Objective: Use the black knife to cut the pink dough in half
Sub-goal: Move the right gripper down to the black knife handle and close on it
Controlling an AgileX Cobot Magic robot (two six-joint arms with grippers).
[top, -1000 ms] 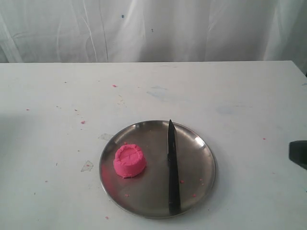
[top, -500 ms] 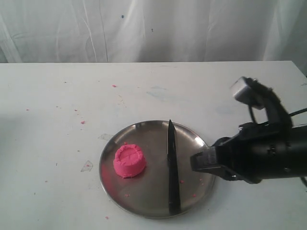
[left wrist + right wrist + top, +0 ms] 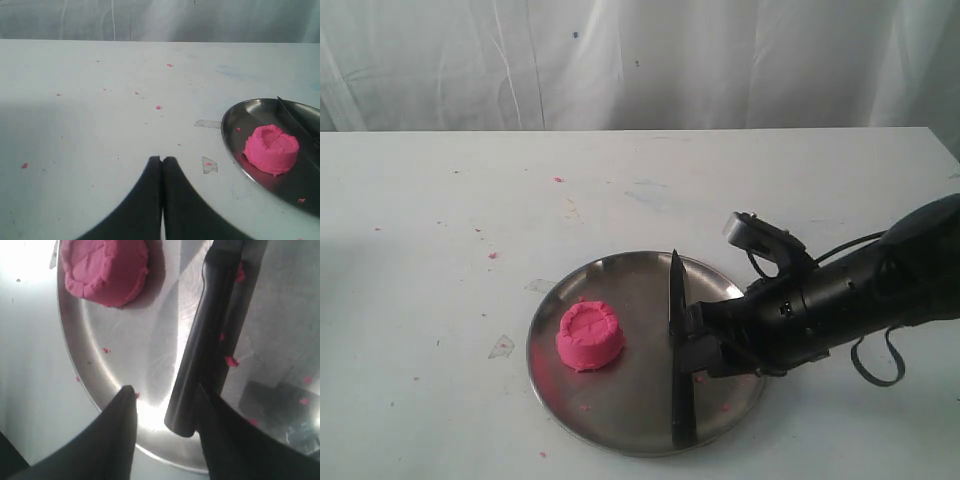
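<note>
Right fingers have just swept in over the round steel plate and opened part way, straddling the handle of the slim black knife, nothing grasped yet. Beside it the bright pink dough lump sits uncut. Left fingers hang pressed together.

The right arm reaches in low from the right side, stretched almost flat, its black forearm angled slightly downward toward the wrist. The right gripper points leftward, and its two dark fingers stand clearly apart. The left gripper hangs well above the surface, its fingertips pressed together with no gap.
</note>
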